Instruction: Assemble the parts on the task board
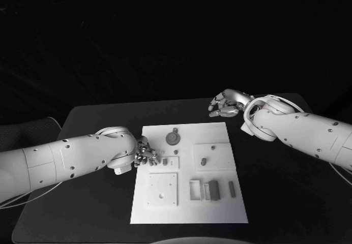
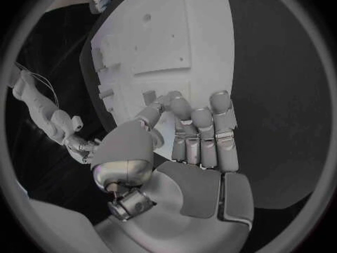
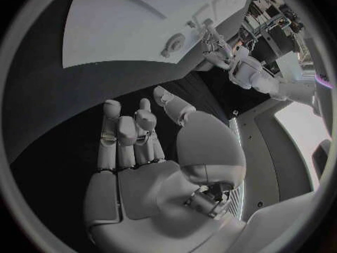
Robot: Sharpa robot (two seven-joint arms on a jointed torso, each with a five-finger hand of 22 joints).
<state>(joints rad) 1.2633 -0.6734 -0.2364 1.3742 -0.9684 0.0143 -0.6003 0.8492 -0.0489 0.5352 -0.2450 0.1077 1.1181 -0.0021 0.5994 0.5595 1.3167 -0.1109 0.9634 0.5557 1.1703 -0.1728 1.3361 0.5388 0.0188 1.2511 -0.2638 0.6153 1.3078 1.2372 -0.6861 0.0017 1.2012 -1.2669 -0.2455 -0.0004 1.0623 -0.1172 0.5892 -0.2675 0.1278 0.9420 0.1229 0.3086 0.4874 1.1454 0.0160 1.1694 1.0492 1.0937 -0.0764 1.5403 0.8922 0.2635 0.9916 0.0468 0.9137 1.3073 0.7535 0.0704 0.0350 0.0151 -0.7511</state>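
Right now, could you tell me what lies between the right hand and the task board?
In the head view, only bare black table separates the right hand from the task board's far edge; the hand holds nothing.

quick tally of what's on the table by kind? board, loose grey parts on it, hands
Task board: 1
Round grey part: 1
Upright grey block parts: 2, with a slimmer one beside it
Hands: 2, left hand at the board's left edge, right hand beyond its far right corner
Total: 6; smaller pegs too small to count.
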